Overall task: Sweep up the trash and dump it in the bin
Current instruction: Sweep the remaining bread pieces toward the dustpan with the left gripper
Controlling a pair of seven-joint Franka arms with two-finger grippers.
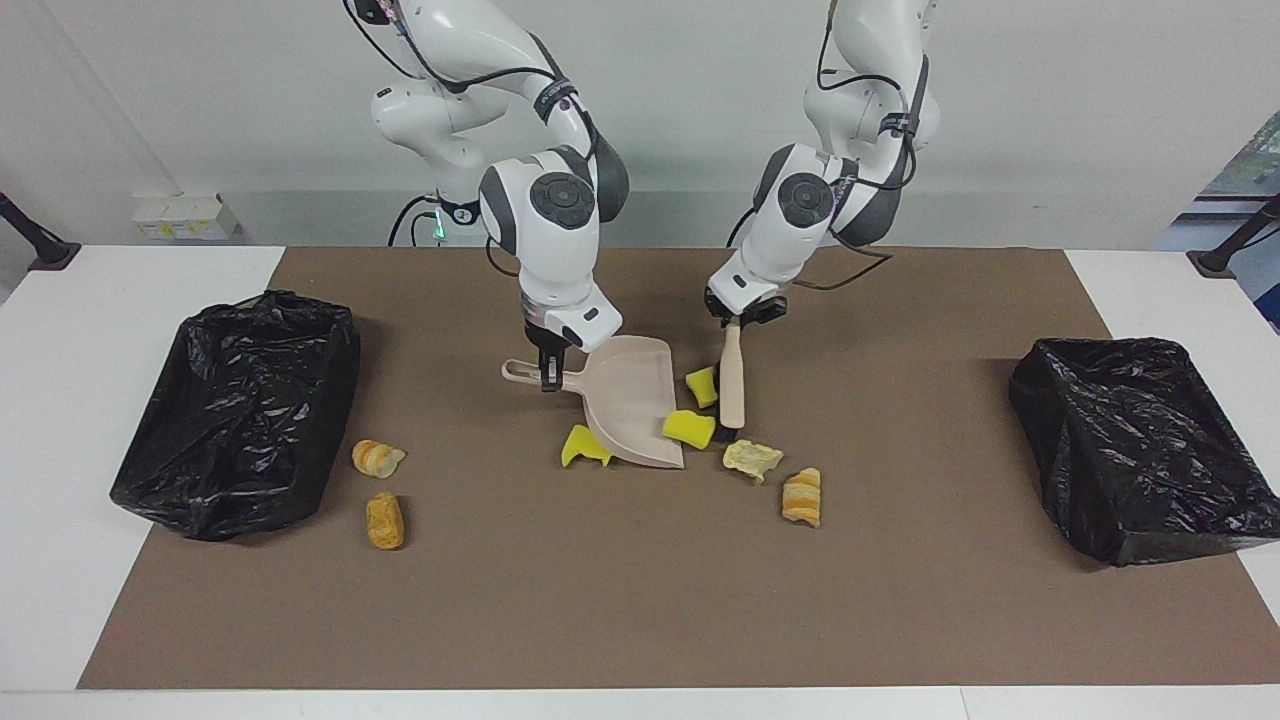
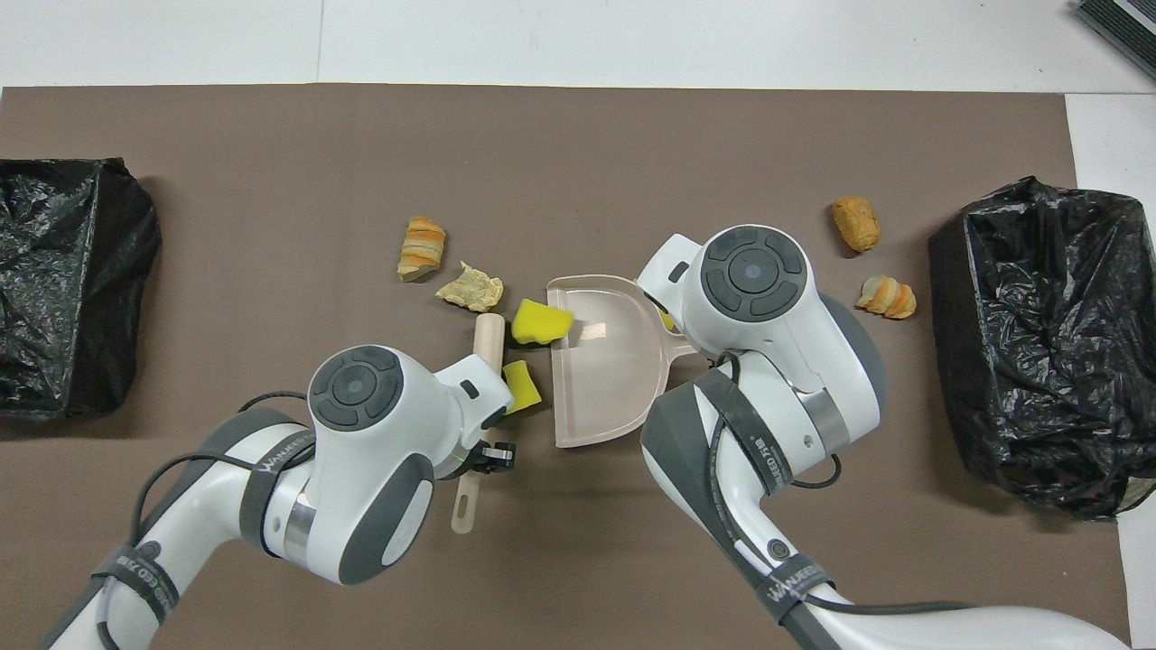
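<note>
Brush is clamped in left end effector, dustpan handle in right end effector; yellow sponge at dustpan mouth.

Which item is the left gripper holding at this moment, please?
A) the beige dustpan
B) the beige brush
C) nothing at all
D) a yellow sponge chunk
B: the left gripper is shut on the handle of the beige brush, whose head is down on the mat beside two yellow sponge chunks at the dustpan's mouth; the right gripper holds the dustpan.
</note>
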